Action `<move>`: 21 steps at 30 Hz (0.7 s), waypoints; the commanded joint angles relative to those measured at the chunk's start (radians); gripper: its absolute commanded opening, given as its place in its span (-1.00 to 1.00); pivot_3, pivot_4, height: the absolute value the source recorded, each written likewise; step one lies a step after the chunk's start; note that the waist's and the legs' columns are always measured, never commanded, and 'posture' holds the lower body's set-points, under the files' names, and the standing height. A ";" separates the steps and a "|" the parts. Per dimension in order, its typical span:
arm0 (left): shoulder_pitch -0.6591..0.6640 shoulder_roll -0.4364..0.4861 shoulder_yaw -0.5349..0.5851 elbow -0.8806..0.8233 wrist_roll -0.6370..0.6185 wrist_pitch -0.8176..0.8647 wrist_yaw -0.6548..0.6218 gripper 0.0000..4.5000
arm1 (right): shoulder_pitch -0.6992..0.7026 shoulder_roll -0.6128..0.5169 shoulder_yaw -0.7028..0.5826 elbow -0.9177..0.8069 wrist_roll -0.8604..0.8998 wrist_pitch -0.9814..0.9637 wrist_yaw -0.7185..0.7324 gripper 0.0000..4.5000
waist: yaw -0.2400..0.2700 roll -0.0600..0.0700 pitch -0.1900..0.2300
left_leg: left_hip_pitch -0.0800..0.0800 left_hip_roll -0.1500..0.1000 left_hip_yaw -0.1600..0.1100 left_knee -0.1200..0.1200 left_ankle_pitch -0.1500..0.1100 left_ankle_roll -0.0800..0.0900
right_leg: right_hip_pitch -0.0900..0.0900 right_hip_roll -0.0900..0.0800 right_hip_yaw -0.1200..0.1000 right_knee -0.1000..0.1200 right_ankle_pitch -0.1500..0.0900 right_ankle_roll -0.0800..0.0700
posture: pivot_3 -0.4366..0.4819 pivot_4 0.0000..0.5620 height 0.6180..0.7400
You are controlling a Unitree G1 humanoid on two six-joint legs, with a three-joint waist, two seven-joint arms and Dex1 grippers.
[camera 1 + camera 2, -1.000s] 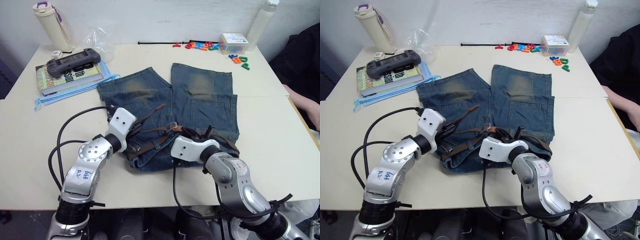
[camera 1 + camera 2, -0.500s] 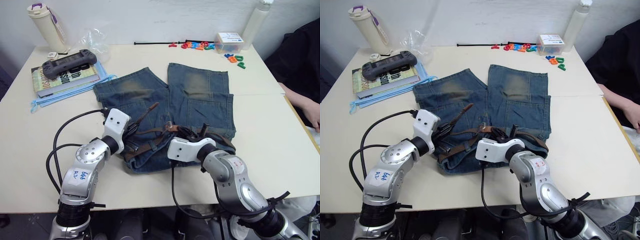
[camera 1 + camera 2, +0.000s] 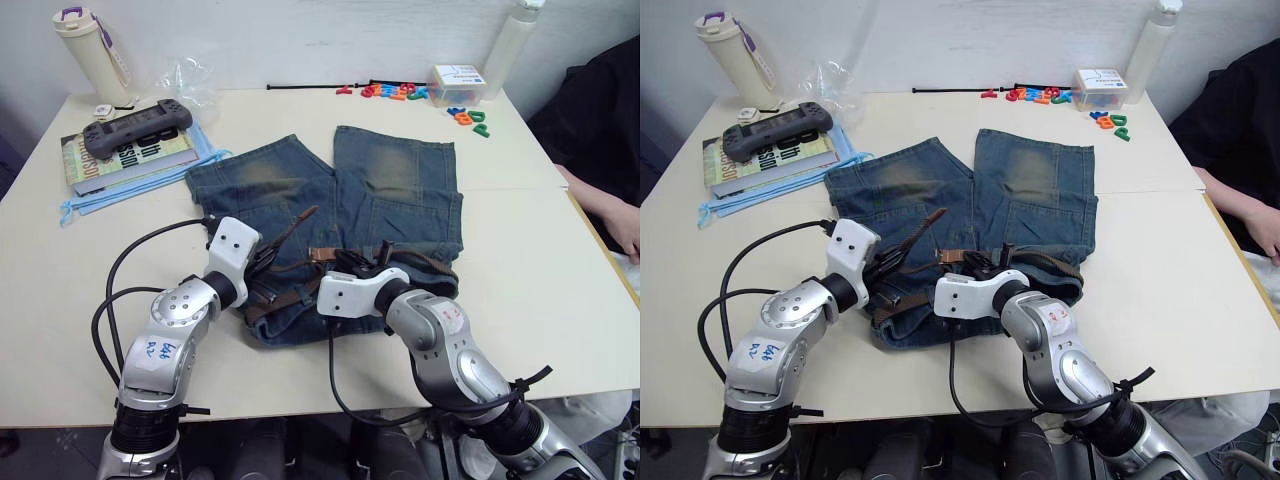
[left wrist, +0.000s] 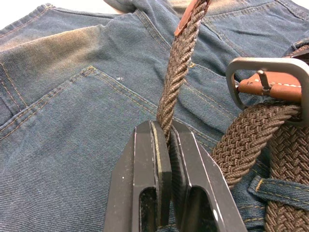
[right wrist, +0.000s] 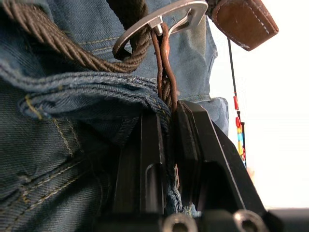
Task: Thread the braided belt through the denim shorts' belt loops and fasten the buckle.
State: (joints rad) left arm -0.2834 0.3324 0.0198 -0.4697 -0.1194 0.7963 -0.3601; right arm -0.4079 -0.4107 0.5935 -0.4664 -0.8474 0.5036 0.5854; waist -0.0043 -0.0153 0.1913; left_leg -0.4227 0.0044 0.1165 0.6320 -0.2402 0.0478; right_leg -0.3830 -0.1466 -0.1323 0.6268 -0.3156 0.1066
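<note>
The denim shorts (image 3: 390, 190) lie flat on the table, waistband toward me. The braided belt (image 3: 432, 264) runs along the waistband and passes under a belt loop (image 4: 275, 186). My left gripper (image 3: 262, 262) is shut on the belt's free end just below its reddish leather tip (image 4: 186, 19), which rises over the left leg. The buckle (image 4: 270, 62) lies beside it with its tan tab. My right gripper (image 3: 348, 264) is at the waistband's middle, shut on the belt strap and the denim edge right under the buckle (image 5: 133, 33).
At the back left are a game controller (image 3: 135, 125) on books, a cream bottle (image 3: 85, 50) and blue cords (image 3: 120, 185). Coloured letters (image 3: 400, 92), a small box (image 3: 458, 80) and a white bottle (image 3: 510, 45) line the far edge. A person's arm (image 3: 610, 215) rests at the right.
My right gripper has slid left along the waistband toward the left gripper, taking the buckle end with it. The left gripper stays shut on the belt end.
</note>
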 commanded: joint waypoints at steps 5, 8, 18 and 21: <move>-0.019 0.031 -0.008 -0.017 -0.001 -0.025 -0.010 -1.00 | 0.068 0.010 -0.051 -0.036 -0.022 -0.001 0.012 -0.98 | 0.000 0.000 0.000 | 0.000 0.000 0.000 0.000 0.000 -0.001 | 0.000 0.000 0.000 0.000 0.000 0.000 | -0.05 -0.47 0.63; -0.026 0.044 -0.019 -0.007 -0.001 -0.039 -0.021 -1.00 | 0.101 0.003 -0.075 -0.049 -0.024 0.008 0.023 -0.98 | 0.002 0.000 0.000 | 0.000 0.000 0.000 0.000 -0.002 -0.003 | 0.000 0.000 0.000 0.000 0.000 0.000 | -0.05 -0.47 0.63; -0.053 0.017 -0.055 0.046 -0.015 -0.141 -0.044 -1.00 | 0.294 -0.092 -0.184 -0.183 0.008 0.009 0.138 -0.98 | 0.005 0.000 0.000 | 0.000 0.000 0.000 0.000 -0.002 -0.004 | 0.000 -0.001 0.000 -0.001 0.000 0.000 | -0.05 -0.47 0.63; -0.068 0.011 -0.083 0.059 -0.018 -0.174 -0.062 -1.00 | 0.314 -0.123 -0.198 -0.206 0.042 -0.009 0.185 -0.98 | 0.007 0.000 0.000 | 0.000 0.000 0.000 0.000 -0.002 -0.004 | 0.000 -0.001 0.001 -0.002 0.000 0.000 | -0.05 -0.47 0.63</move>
State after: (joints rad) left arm -0.3334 0.3424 -0.0649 -0.3975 -0.1349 0.6579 -0.4187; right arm -0.1046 -0.5199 0.4227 -0.6423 -0.8186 0.5001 0.7421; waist 0.0022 -0.0157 0.1911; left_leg -0.4226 0.0040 0.1163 0.6320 -0.2426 0.0442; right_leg -0.3824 -0.1473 -0.1321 0.6251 -0.3157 0.1065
